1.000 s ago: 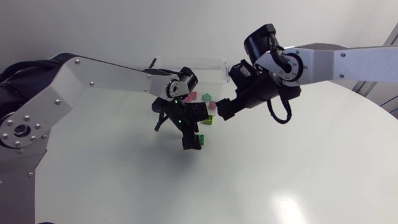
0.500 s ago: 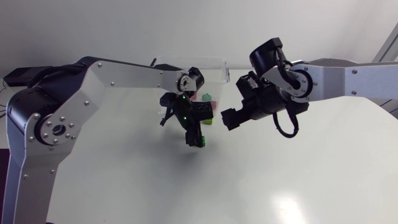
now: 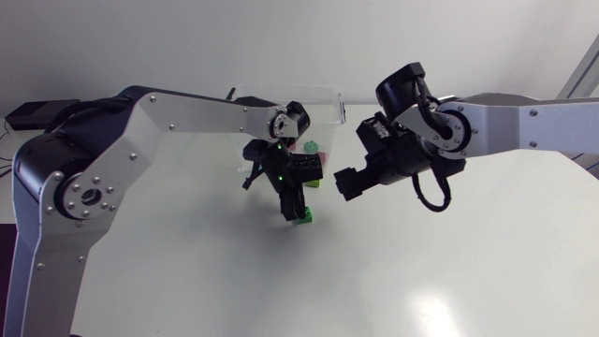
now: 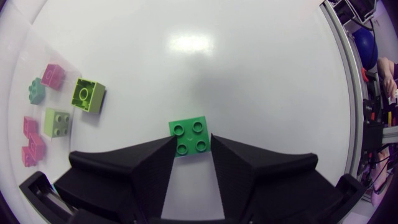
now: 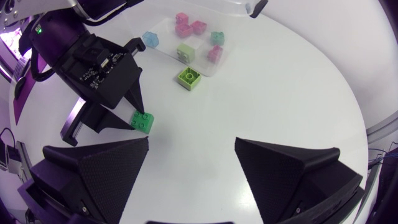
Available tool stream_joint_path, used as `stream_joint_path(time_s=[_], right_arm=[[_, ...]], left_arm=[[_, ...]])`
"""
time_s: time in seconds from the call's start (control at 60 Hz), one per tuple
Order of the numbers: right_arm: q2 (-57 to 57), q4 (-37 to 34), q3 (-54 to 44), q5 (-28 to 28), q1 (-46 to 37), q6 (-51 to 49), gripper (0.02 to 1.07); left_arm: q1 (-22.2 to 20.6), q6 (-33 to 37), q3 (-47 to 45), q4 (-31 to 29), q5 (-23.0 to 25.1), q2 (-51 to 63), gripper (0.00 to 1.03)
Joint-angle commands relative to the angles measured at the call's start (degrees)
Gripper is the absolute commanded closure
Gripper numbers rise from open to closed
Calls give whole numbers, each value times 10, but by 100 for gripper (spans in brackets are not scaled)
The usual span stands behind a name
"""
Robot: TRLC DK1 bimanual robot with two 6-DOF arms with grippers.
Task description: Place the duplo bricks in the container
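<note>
L gripper (image 4: 191, 143) narrow, pinching green brick (image 4: 188, 132) at its tips, low over table, short of clear box (image 3: 314, 101). Vs 1 s ago: it closed on brick; R gripper (image 5: 191, 143), wide, empty, backed off. Carry to box remains.

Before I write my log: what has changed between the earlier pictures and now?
The right gripper, open, drew back a little toward its own side. The big links of the left arm swung inward, while the left gripper stayed low, then closed on the green brick. The container, the bricks in it and the lime brick beside it did not move.
</note>
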Motion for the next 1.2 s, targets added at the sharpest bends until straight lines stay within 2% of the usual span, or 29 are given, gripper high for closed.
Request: stream_joint_path(time_s=[0.0,0.117,0.283,0.533,0.9,1.183], right_arm=[[-12,3,-16,5,1,9,7],[-12,4,-20,6,1,9,7],[-13,3,-21,6,2,8,7],[-23,2,-31,6,-3,3,7],[-38,2,-47,6,-17,-7,7],[-50,2,-57,4,-27,-14,7]], left_arm=[[-1,9,-1,-22,-14,29,50],[5,3,-9,-28,-28,20,34],[3,-21,-22,-31,-59,24,23],[4,-45,7,-43,-67,32,23],[2,-113,109,-129,-81,78,23],[-22,-159,133,-133,-81,75,23]])
